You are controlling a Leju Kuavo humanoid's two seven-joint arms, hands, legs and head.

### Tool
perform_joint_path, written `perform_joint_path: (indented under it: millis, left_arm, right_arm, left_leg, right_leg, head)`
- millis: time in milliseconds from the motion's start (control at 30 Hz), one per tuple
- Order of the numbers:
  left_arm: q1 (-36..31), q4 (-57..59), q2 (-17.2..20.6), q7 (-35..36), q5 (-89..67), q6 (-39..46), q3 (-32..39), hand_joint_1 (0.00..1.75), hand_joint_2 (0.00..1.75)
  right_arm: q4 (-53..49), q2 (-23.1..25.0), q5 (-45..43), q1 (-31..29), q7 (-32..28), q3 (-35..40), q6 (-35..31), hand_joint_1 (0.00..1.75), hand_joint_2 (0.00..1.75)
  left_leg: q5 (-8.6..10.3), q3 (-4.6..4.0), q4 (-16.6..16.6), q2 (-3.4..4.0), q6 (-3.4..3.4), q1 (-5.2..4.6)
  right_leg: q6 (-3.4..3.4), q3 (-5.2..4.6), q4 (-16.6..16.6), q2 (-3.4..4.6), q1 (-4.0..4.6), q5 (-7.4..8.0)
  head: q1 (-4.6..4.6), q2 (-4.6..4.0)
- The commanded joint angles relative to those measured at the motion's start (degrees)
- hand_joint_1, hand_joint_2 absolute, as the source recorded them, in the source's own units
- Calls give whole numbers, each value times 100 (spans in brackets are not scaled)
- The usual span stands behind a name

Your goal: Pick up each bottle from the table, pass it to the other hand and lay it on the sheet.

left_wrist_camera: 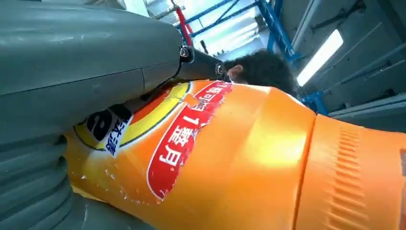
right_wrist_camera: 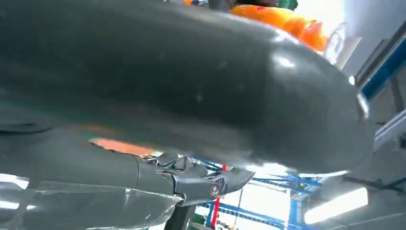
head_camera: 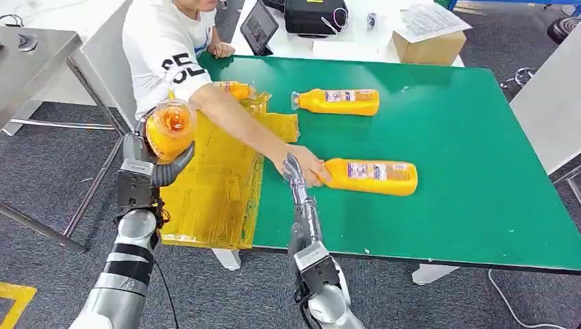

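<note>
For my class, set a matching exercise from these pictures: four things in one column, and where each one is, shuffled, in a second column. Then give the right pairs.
Things
1. bottle in the left hand
2. near bottle
3. far bottle
4. yellow sheet

Places
A. lying alone on the green table, far side
B. spread over the table's left end
C. held up above the sheet's left edge
D. lying on the table with a person's hand at its neck end

Pairs: 1-C, 2-D, 3-A, 4-B
</note>
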Motion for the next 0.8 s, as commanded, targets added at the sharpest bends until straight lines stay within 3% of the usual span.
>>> perform_joint_path:
  millis: [33, 200, 300, 567, 800]
  left_arm:
    - [-1244, 2514, 727, 878, -3395, 1380, -528, 175, 175]
    - [-1702, 3796, 1044, 1298, -5174, 823, -1401, 175, 175]
    - [-1702, 3796, 1044, 1298, -5174, 823, -1401, 175, 175]
    - [-1863, 4265, 1389, 1344, -5672, -679, -1717, 175, 175]
    - [-1592, 4281, 1502, 1221, -5592, -948, -1653, 175, 175]
  right_arm:
    - [-1204, -362, -608, -25, 6, 97, -530, 0, 0]
    - [-942, -336, -693, -103, 6, -58, -78, 0, 0]
    - [-942, -336, -693, -103, 6, -58, -78, 0, 0]
    - [-851, -268, -831, 7, 6, -235, 299, 0, 0]
    - [-668, -183, -884, 0, 6, -330, 485, 0, 0]
  left_leg:
    - [-3, 14, 1, -13, -9, 7]
    - [4, 29, -11, -22, -10, 7]
    - [1, 27, -5, 3, -13, 8]
    - [-7, 35, -2, 15, -18, 14]
    - [-3, 29, -7, 15, -15, 10]
  right_leg:
    - [-9, 17, 1, -5, 6, -6]
    - [-11, 35, -10, -12, 5, -2]
    - [-10, 26, -8, 8, 7, 0]
    - [-14, 33, -6, 24, 12, -3]
    - [-10, 25, -9, 22, 8, -1]
  head:
    - [4, 0]
    - [2, 0]
    - [2, 0]
    - [2, 0]
    - [2, 0]
